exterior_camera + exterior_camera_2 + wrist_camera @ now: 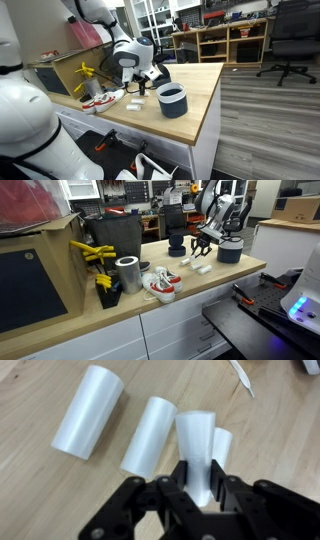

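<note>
In the wrist view my gripper (202,475) is shut on a white cylinder (198,445), held upright between the black fingers above the wooden table. Below it lie three more white cylinders: a large one (87,412) at the left, a middle one (148,434), and a smaller one (222,448) partly hidden behind the held one. In both exterior views the gripper (138,80) (201,248) hangs a little above the tabletop, over the white cylinders (199,266).
A dark blue cup-like container (172,100) (231,249) stands beside the gripper. Red-and-white shoes (160,283), a metal can (128,274), yellow-handled tools (95,255) and a black bin (112,232) sit further along the wooden counter (200,80). Office chairs (285,40) stand on the floor behind.
</note>
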Available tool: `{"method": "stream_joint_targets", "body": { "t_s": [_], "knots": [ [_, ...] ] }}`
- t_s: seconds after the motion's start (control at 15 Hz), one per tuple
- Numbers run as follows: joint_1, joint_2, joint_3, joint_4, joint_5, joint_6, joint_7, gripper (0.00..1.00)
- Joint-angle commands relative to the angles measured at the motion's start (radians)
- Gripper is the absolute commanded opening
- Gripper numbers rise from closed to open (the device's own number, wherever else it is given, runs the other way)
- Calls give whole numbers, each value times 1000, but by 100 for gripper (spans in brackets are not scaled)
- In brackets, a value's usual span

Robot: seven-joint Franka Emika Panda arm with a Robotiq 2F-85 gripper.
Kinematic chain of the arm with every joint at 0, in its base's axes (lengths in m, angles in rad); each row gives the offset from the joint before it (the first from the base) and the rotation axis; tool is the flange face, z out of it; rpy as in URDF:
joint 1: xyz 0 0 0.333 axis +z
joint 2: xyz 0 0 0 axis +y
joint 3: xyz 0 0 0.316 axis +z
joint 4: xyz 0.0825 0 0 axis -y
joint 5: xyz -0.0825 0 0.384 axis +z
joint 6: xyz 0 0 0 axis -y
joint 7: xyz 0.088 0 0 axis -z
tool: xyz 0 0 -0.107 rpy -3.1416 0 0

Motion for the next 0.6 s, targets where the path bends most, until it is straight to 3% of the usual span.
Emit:
{"method": "stream_joint_targets", "body": {
  "t_s": [0.0,0.13,0.2,0.27,0.53],
  "knots": [
    [14,-14,13,-23,73,40,45,7],
    [36,-17,-4,-32,87,40,70,7],
    [41,-18,-6,-37,86,41,86,52],
    [44,-21,-6,-41,92,47,96,53],
    [25,-56,24,-59,166,101,57,82]
  ]
}}
